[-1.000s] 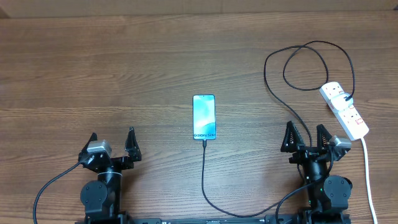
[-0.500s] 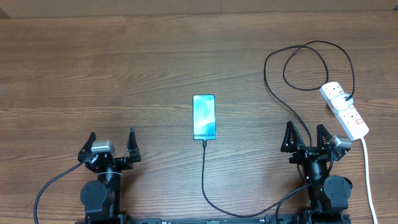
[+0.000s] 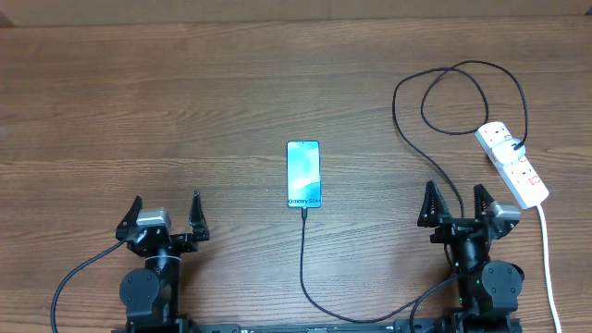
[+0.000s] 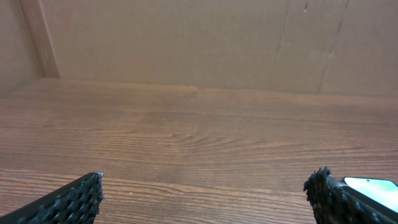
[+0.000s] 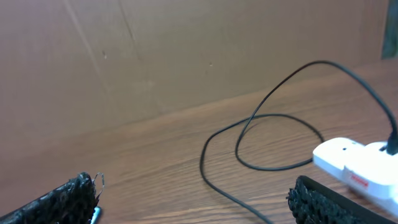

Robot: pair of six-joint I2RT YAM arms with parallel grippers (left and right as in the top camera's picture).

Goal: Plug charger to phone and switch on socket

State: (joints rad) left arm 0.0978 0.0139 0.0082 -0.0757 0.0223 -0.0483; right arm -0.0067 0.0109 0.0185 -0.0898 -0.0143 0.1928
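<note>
Brown wood-grain worktop [image 3: 185, 92] carries everything I see from overhead. A tan cardboard wall [image 4: 186, 37] closes off the far side in both wrist views. The phone [image 3: 303, 174] lies flat near the middle, screen up and lit pale blue, its lettered end toward me. The charger [image 3: 302, 264] meets that near end with its plug tip and runs straight toward my edge. It then bends right along the bottom, where I lose it near the right arm's base. It shows again close beside the right hand [image 3: 455, 205], though I cannot tell whether it touches. From there it climbs and throws two loose loops before reaching the socket [image 3: 511, 164].

The socket lies slanted at the far right, with the charger's black end in its upper part. A thick white lead [image 3: 548, 264] trails from it toward my edge. I cannot tell whether its red switches are on.

The right hand is spread wide and grips nothing. The socket is near, ahead and to its right, and the phone is well apart to its left. The left hand [image 3: 166, 215] is also spread and empty, with the phone ahead and off to its right. In the left wrist view a corner of the phone peeks out beside one fingertip [image 4: 326, 190].
</note>
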